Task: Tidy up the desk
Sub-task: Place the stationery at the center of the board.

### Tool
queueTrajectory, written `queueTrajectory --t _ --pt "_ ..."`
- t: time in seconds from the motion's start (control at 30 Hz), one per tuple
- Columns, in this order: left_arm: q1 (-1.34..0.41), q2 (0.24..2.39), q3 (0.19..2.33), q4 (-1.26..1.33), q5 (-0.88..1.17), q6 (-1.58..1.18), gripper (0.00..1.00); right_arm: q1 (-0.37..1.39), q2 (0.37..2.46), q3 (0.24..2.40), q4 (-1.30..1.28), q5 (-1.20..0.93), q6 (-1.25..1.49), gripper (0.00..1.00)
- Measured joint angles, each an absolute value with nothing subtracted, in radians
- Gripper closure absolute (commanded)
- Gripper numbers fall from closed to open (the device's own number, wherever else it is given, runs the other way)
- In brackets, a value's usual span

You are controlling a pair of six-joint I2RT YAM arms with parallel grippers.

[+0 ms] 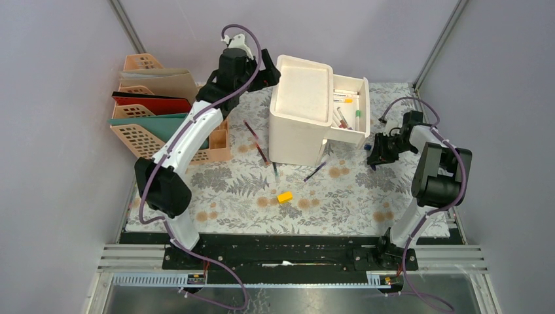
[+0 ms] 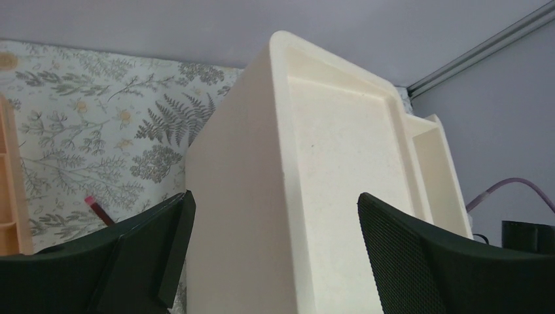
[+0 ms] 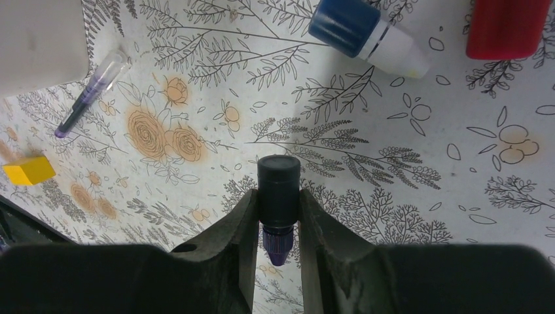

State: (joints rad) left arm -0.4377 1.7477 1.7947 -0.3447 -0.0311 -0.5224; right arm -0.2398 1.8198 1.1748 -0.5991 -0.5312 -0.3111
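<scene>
The desk [image 1: 229, 190] is covered in pale fern-and-flower cloth. A white drawer organizer [image 1: 301, 111] stands at its back centre, its drawer [image 1: 350, 108] pulled out to the right with several pens inside. My left gripper [image 1: 265, 73] is open, its jaws on either side of the organizer's top left edge [image 2: 288, 196] and not touching it. My right gripper [image 1: 377, 156] hovers right of the organizer. In the right wrist view it [image 3: 278, 199] is shut on a dark bottle with a purple tip [image 3: 278, 180], held above the cloth.
On the cloth lie a dark red pen [image 1: 255, 140], a purple pen [image 1: 315, 171] and a yellow eraser [image 1: 285, 196]. Peach file holders with folders [image 1: 157, 111] stand at the left. A blue bottle with a white tip and a red object [image 3: 507, 26] lie beyond the right gripper.
</scene>
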Motion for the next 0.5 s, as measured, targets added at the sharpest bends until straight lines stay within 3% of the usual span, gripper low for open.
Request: queueTrajectory --t 0.5 --pt "-0.463 1.809 1.84 -0.417 -0.044 -0.527 0.01 -0.238 1.796 1.175 -0.592 -0.532 -0.311 0.98"
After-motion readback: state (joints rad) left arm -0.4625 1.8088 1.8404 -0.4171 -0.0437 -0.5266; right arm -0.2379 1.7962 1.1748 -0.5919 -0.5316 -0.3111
